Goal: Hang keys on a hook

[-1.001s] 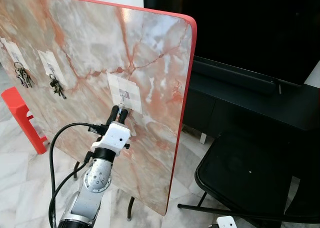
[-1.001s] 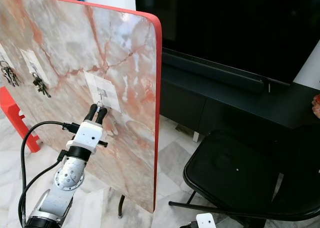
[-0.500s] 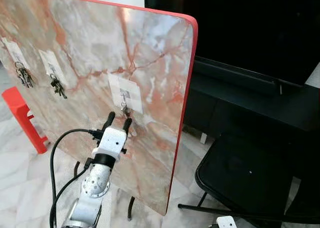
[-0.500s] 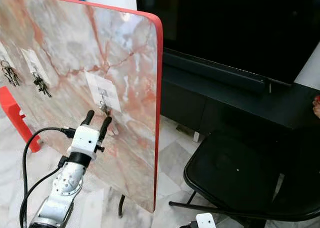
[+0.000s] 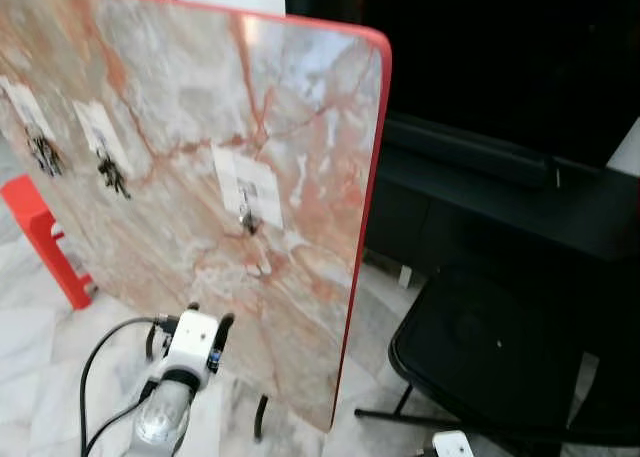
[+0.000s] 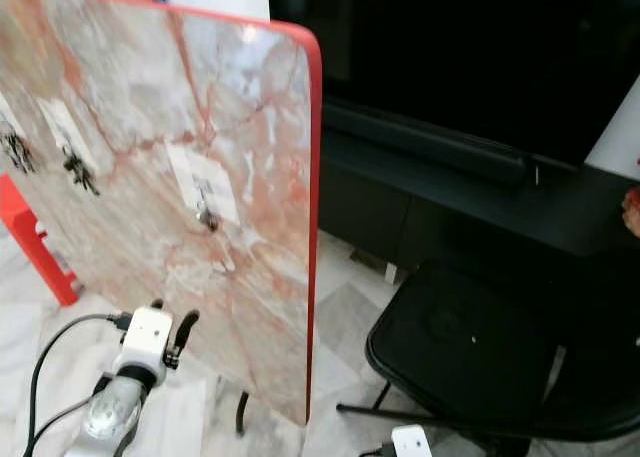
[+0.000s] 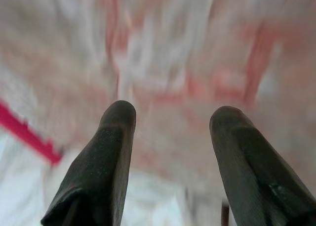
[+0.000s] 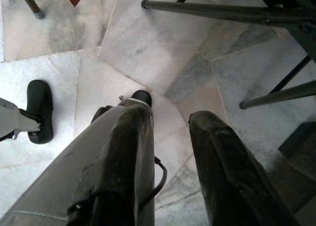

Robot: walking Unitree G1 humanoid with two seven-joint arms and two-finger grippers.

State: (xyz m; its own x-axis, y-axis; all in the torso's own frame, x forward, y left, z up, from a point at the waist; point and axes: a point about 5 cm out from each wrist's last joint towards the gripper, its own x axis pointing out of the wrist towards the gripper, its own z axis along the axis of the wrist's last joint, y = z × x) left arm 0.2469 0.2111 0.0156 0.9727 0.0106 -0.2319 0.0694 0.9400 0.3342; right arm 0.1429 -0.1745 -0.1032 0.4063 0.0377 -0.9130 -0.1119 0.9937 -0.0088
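A tilted marble board [image 5: 180,97] with a red rim carries three white hook pads. A small bunch of keys [image 5: 248,220] hangs on the hook of the nearest pad [image 5: 247,184]. Two more key bunches [image 5: 110,172] hang on the pads further left. My left gripper [image 5: 208,315] is open and empty, low in front of the board and well below the hung keys. In the left wrist view its fingers [image 7: 116,137] stand apart before the blurred marble. My right gripper [image 8: 170,124] hangs idle by the floor, its fingers apart with nothing between them.
A black folding chair [image 5: 490,357] stands to the right, with a dark TV stand [image 5: 500,197] behind it. A red stool [image 5: 40,227] is at the left. The board's thin legs [image 5: 260,417] rest on the marble floor near my left arm's cable [image 5: 100,367].
My left gripper was shut at the nearest hook, then opened and dropped down away from the board. The keys stay hanging on the hook.
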